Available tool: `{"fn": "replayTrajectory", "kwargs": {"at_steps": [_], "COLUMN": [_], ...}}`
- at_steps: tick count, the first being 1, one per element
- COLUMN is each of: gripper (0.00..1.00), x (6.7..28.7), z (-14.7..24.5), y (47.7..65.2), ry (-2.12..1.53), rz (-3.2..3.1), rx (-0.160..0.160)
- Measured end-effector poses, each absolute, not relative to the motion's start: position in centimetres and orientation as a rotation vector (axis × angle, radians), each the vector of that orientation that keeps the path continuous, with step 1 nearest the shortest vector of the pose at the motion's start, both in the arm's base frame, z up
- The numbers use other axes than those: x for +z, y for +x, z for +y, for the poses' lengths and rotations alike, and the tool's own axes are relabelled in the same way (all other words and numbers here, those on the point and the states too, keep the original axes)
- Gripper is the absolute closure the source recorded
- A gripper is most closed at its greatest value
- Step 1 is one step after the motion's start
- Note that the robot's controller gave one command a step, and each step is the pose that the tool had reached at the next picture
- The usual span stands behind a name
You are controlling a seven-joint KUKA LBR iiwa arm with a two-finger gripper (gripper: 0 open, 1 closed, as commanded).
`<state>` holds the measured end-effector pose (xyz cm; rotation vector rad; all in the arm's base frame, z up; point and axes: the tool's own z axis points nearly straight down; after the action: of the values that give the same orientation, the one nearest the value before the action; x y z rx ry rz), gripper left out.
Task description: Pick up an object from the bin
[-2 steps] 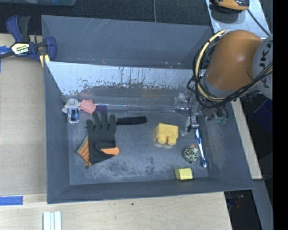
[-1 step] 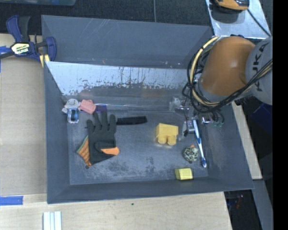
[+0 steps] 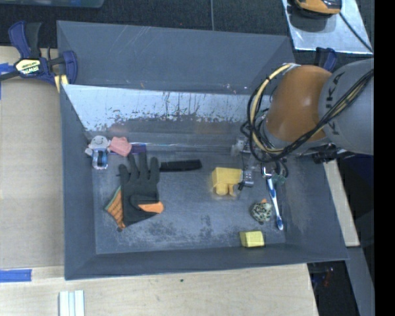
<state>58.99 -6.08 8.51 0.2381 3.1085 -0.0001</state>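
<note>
nearest, by the front wall of the grey bin [image 3: 178, 58]: a small yellow block [image 3: 252, 239]. just behind, a speckled ball [image 3: 261, 210] beside a blue toothbrush [image 3: 275, 206]. further in, a yellow plastic toy [image 3: 225, 181] right of mid-bin, with the claw [image 3: 247, 176] low at its right edge; spread or pressed together, cannot tell. probably the nearest candidate. best centred over the toy before closing, kept off the toothbrush, then lifted straight up. off left, a black glove [image 3: 139, 189]; beyond, a black marker [image 3: 180, 166] and a pink piece [image 3: 120, 147].
</note>
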Motion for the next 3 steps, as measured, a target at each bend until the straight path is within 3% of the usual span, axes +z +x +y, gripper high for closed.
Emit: {"fn": "replayTrajectory", "kwargs": {"at_steps": [1,2,3], "gripper": [1.00,1.00,1.00], "x": [7.4,7.4,12.4], "z": [-6.1,-6.1,-6.1], "y": [58.9,58.9,58.8], "ry": [0.244,0.243,0.244], "rz": [3.106,3.105,3.109], "rx": [-0.001,-0.001,0.000]}}
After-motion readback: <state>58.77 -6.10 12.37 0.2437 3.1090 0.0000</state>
